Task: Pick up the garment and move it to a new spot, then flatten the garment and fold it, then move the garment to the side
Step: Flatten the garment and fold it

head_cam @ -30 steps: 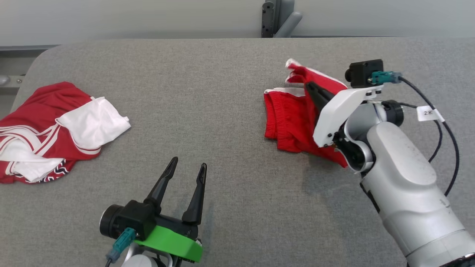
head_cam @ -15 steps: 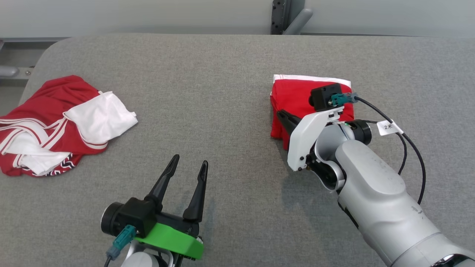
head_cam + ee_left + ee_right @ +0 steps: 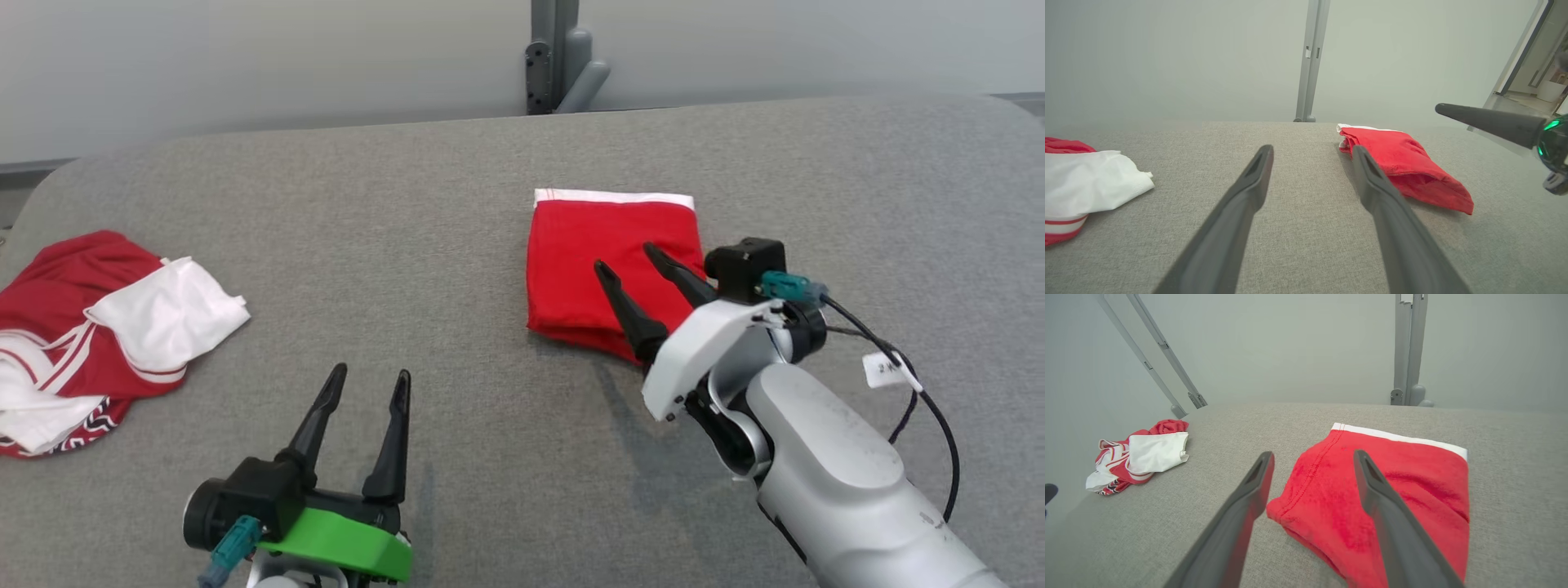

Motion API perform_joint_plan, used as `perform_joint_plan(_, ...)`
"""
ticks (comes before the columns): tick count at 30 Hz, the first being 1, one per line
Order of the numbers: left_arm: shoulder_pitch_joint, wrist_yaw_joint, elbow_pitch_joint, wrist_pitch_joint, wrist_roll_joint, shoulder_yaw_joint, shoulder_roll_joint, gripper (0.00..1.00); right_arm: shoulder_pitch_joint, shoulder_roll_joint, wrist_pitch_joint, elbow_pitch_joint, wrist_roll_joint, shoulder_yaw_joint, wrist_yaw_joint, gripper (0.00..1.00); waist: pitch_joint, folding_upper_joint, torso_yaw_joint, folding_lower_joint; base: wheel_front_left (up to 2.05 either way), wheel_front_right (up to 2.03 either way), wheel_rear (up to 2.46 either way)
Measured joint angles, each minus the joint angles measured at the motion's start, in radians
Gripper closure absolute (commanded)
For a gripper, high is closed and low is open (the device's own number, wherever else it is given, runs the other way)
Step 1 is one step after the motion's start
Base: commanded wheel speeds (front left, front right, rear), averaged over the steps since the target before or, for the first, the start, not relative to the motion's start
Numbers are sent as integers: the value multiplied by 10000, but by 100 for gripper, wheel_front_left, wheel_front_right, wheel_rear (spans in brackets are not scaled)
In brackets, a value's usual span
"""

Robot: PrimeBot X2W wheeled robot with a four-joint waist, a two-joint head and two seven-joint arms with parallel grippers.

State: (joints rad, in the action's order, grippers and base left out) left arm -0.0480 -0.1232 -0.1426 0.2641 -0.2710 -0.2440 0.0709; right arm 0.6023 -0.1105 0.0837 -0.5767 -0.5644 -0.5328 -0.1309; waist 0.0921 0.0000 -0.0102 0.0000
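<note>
My right gripper hovers over the folded shorts, jaws apart, gripping nothing; left gripper is spread too.

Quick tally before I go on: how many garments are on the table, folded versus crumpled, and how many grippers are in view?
Folded garments: 1, the red garment
Crumpled garments: 1, the red-and-white garment
Grippers: 2, the left gripper and the right gripper, both open
Total: 4
</note>
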Motion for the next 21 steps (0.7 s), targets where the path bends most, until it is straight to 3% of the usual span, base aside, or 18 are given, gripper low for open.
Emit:
perform_joint_plan(5,25,0,4,0,-104,581,-29,0,-756,-407,1220,-75,719,447,-2,0,-172,0,-527,0,0,0,0)
perform_joint_plan(11,217,-2,-263,0,-40,1047,-48,0,-1738,-625,1751,-169,2119,1632,-2,0,-483,0,-975,0,0,0,0)
perform_joint_plan(15,353,0,-314,0,150,1225,-86,0,-2563,-805,1789,1200,3685,2508,-2,0,-705,0,-1165,0,0,0,0)
perform_joint_plan(21,638,13,-111,0,667,1438,-155,0,-4313,-318,1789,2913,4479,3496,-4,0,-968,0,-1212,0,0,0,0)
